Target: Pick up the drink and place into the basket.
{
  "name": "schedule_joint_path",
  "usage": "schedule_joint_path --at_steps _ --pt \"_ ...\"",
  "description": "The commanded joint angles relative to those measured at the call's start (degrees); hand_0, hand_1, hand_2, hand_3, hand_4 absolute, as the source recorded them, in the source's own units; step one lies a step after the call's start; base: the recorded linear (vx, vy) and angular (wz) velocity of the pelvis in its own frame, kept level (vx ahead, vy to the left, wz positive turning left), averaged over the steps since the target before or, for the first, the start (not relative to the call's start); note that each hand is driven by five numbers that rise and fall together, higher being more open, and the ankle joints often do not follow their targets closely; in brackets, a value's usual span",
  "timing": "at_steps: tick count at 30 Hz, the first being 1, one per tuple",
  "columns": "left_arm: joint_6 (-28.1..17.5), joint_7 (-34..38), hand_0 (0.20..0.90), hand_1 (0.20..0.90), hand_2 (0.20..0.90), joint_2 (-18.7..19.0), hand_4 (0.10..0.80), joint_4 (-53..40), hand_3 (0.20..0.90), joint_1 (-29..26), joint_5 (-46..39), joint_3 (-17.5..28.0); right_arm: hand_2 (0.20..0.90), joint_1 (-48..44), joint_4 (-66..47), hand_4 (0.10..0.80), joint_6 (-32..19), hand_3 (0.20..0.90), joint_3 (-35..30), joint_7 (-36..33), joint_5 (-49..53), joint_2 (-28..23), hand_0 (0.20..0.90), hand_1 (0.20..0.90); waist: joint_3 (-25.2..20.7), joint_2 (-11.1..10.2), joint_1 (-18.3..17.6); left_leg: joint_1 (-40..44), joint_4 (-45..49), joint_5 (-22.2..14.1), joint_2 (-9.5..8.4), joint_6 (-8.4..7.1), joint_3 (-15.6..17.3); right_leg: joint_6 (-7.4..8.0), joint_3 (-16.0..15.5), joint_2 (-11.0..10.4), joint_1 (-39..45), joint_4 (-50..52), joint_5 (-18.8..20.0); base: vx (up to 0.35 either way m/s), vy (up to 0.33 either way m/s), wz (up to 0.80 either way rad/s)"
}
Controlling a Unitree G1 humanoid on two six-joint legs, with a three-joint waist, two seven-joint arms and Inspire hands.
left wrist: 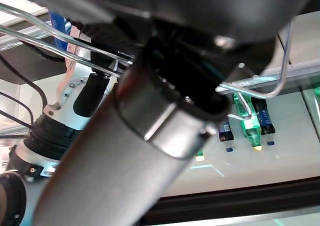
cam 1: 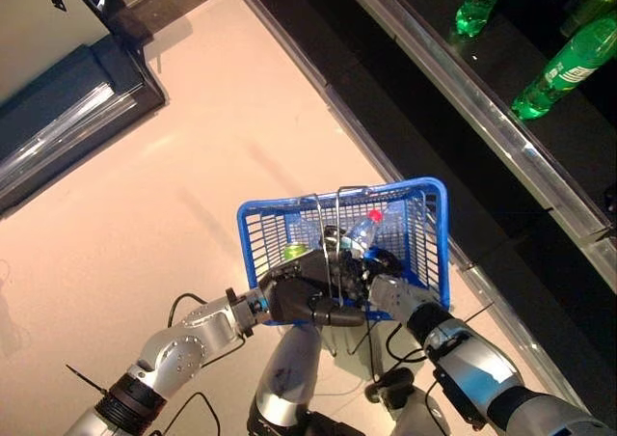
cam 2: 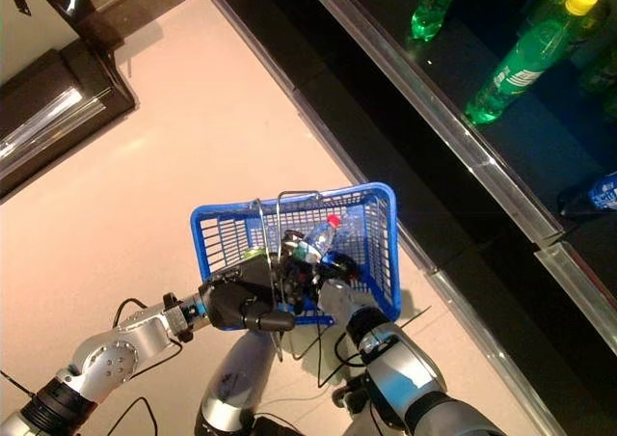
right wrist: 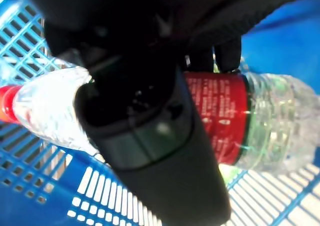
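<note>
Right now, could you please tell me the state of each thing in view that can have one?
Blue basket: held up off the floor by its wire handles.
Left hand: shut on the basket's handles.
Right hand: shut on the water bottle, inside the basket.
Water bottle: red cap on, lying tilted in the hand above the basket's bottom.
Green bottles: on the dark shelf, untouched.

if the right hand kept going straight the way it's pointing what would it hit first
The right hand, closed around a clear water bottle, points into the blue basket. Most likely it would meet the basket's floor or far wall first, though depth is hard to judge.
</note>
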Motion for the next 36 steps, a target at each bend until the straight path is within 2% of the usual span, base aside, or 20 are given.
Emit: schedule_joint_path --at_steps 1,2,3,4,5,6,7,8,9,11,12,13,16,17,21,22,23,26,31,36 --pt "-11.3 -12.1 0.300 0.300 0.300 -9.8 0.100 -29.9 0.200 -12.9 -11.6 4.1 0.900 -6.9 -2.6 0.800 -5.6 0.900 -1.8 1.9 3.6 2.2 0.900 0.900 -1.3 2.3 0.0 0.2 0.7 -1.0 -1.95 4.66 3.4 -2.89 1.0 1.3 -4.3 1.1 7.6 -0.019 -0.013 0.03" --pt "-11.2 -11.9 0.300 0.300 0.300 -10.0 0.100 -29.8 0.200 -12.8 -11.6 4.2 0.900 -6.7 -3.1 0.800 -6.1 0.900 -2.0 1.9 3.8 2.1 0.900 0.900 -1.3 2.2 -0.1 0.2 0.7 -1.0 -1.88 4.62 3.5 -2.85 1.0 1.4 -4.4 1.1 7.6 0.000 0.000 0.00" --pt "-11.3 -11.8 0.300 0.300 0.300 -10.1 0.100 -29.8 0.200 -12.7 -11.6 4.3 0.900 -6.5 -3.3 0.800 -6.2 0.900 -2.0 1.9 3.8 2.1 0.900 0.900 -1.3 2.0 -0.2 0.7 0.9 -2.3 -1.90 4.20 3.2 -1.98 1.8 1.4 -4.1 1.6 6.5 0.000 0.000 0.00" --pt "-11.4 -11.7 0.300 0.300 0.300 -10.3 0.100 -29.7 0.200 -12.1 -11.4 4.8 0.900 -5.9 -5.5 0.800 -7.4 0.900 -2.4 1.2 4.2 1.6 0.900 0.900 -1.2 1.9 -0.3 0.2 0.5 -0.9 -1.69 4.57 3.6 -2.77 0.9 1.5 -4.5 1.0 7.6 -0.024 -0.019 0.03" --pt "-11.5 -11.8 0.300 0.300 0.300 -10.5 0.100 -29.6 0.200 -11.7 -10.9 5.0 0.900 -5.2 -7.0 0.800 -7.9 0.900 -2.5 0.5 4.3 1.4 0.900 0.900 -1.2 1.8 -0.5 0.2 0.4 -1.0 -1.58 4.57 3.8 -2.74 0.9 1.5 -4.5 0.9 7.6 -0.027 -0.018 0.04" --pt "-11.8 -11.9 0.300 0.300 0.300 -10.5 0.100 -29.5 0.200 -11.4 -10.4 5.2 0.900 -4.8 -7.9 0.800 -8.4 0.900 -2.5 0.2 4.2 1.2 0.900 0.900 -1.2 1.5 -0.7 0.8 0.6 -2.3 -1.55 4.16 3.6 -1.85 1.7 1.6 -4.3 1.4 6.5 0.051 -0.034 0.05" --pt "-12.2 -12.1 0.300 0.300 0.300 -10.5 0.100 -29.5 0.200 -11.0 -9.9 5.5 0.900 -4.2 -9.2 0.800 -8.8 0.900 -2.6 0.0 4.1 1.0 0.900 0.900 -1.2 1.4 -0.8 0.8 0.5 -2.3 -1.48 4.15 3.7 -1.83 1.7 1.6 -4.3 1.4 6.5 0.000 0.000 0.00" --pt "-13.0 -12.6 0.300 0.300 0.300 -10.5 0.100 -29.5 0.200 -10.1 -9.3 6.1 0.900 -2.8 -12.3 0.800 -9.5 0.900 -2.8 -0.7 3.9 0.1 0.900 0.900 -1.2 1.6 -1.1 0.1 0.1 -1.0 -1.29 4.54 4.3 -2.62 0.9 1.6 -4.8 1.0 7.6 0.000 0.000 0.00" --pt "-13.2 -12.6 0.300 0.300 0.300 -10.5 0.100 -29.4 0.200 -9.8 -9.1 6.4 0.900 -2.3 -13.3 0.800 -9.6 0.900 -2.8 -0.8 3.9 0.0 0.900 0.900 -1.2 1.3 -1.3 0.7 0.3 -2.2 -1.28 4.10 4.0 -1.73 1.7 1.7 -4.6 1.5 6.5 0.000 0.000 0.00" --pt "-14.3 -11.5 0.300 0.300 0.300 -10.3 0.100 -29.0 0.200 -7.6 -9.1 8.3 0.900 1.5 -21.2 0.800 -10.7 0.900 -2.8 -1.3 4.8 -1.3 0.900 0.900 -1.2 1.0 -2.0 0.7 -0.3 -2.1 -1.05 4.05 4.5 -1.54 1.9 1.8 -4.9 1.4 6.7 -0.019 0.005 0.00" --pt "-14.1 -11.4 0.300 0.300 0.300 -10.2 0.100 -28.9 0.200 -7.1 -9.4 8.9 0.900 2.5 -23.1 0.800 -11.0 0.900 -3.0 -1.3 4.8 -1.7 0.900 0.900 -1.2 1.1 -2.1 0.2 -0.6 -0.8 -0.94 4.49 4.9 -2.37 1.0 1.9 -5.2 0.8 7.8 -0.079 0.020 -0.03" --pt "-13.9 -11.0 0.300 0.300 0.300 -10.1 0.100 -28.8 0.200 -6.0 -10.6 10.0 0.900 4.2 -25.9 0.800 -11.4 0.900 -3.3 -1.0 4.4 -2.0 0.900 0.900 -1.2 0.9 -2.4 0.2 -0.7 -0.9 -0.90 4.52 5.0 -2.33 1.1 1.9 -5.2 0.6 7.8 -0.079 0.008 -0.03" --pt "-12.7 -13.6 0.300 0.300 0.300 -11.5 0.100 -27.8 0.200 0.2 -11.6 14.7 0.900 14.4 -41.8 0.800 -10.1 0.900 -4.0 -2.0 -2.1 -2.5 0.900 0.900 -1.2 -0.3 -3.8 0.8 -1.2 -2.2 -0.72 4.37 5.2 -1.05 2.3 2.4 -5.6 0.9 7.5 0.052 -0.040 -0.02" --pt "-12.7 -13.8 0.300 0.300 0.300 -11.6 0.100 -27.8 0.200 0.6 -11.6 14.9 0.900 15.0 -42.4 0.800 -10.0 0.900 -3.9 -2.0 -2.4 -2.6 0.900 0.900 -1.2 -0.3 -3.9 0.9 -1.1 -2.3 -0.75 4.38 5.3 -1.00 2.4 2.4 -5.6 1.1 7.4 -0.027 0.002 -0.07" --pt "-13.3 -16.8 0.300 0.300 0.300 -13.2 0.100 -25.8 0.200 5.6 -12.1 18.0 0.900 24.7 -55.3 0.800 -8.7 0.900 -4.8 2.4 -7.8 -6.0 0.900 0.900 -1.2 -1.2 -5.9 1.1 -1.8 -2.2 -0.20 4.55 6.3 -0.52 3.6 3.3 -6.4 0.4 8.0 -0.034 -0.014 -0.11" --pt "-13.8 -17.3 0.300 0.300 0.300 -13.2 0.100 -25.0 0.200 5.6 -12.3 18.3 0.900 25.6 -57.0 0.800 -9.0 0.900 -4.9 3.2 -8.0 -6.6 0.900 0.900 -1.2 -1.4 -6.3 1.1 -1.7 -2.2 -0.02 4.51 6.6 -0.51 3.8 3.5 -6.5 0.3 7.9 -0.110 -0.003 -0.10" --pt "-14.3 -17.6 0.300 0.300 0.300 -13.2 0.100 -24.4 0.200 5.5 -12.4 18.5 0.900 26.0 -58.0 0.800 -9.8 0.900 -5.1 4.3 -8.2 -7.1 0.900 0.900 -1.2 -1.3 -6.6 0.4 -1.9 -0.8 0.24 4.90 7.1 -1.43 3.1 3.8 -6.9 -0.6 9.0 -0.099 -0.004 -0.10" --pt "-15.4 -17.6 0.300 0.300 0.300 -13.6 0.100 -23.5 0.200 6.0 -12.4 19.2 0.900 28.8 -64.6 0.800 -10.6 0.900 -6.2 7.7 -7.8 -9.2 0.900 0.900 -1.2 -1.7 -7.8 1.2 -2.1 -0.7 0.83 4.73 7.8 -1.35 3.8 4.5 -6.4 -1.2 9.2 -0.037 -0.015 -0.07" --pt "-16.3 -17.2 0.300 0.300 0.300 -14.5 0.100 -21.6 0.200 7.1 -12.7 20.9 0.900 32.9 -77.4 0.800 -12.3 0.900 -8.1 17.4 -5.7 -11.6 0.900 0.900 -1.2 -2.5 -9.8 2.9 -1.9 -1.1 1.86 4.36 9.3 -1.03 5.2 4.8 -5.3 -1.8 9.6 -0.013 -0.027 -0.10" --pt "-15.3 -15.2 0.300 0.300 0.300 -16.2 0.100 -19.6 0.200 8.6 -12.7 22.1 0.900 34.6 -83.4 0.800 -12.5 0.900 -10.6 24.3 -7.8 -12.6 0.900 0.900 -2.3 -2.9 -11.4 4.3 -1.3 -1.6 2.75 3.85 10.3 -1.11 6.8 5.4 -4.4 -2.8 9.5 -0.012 -0.016 -0.13"
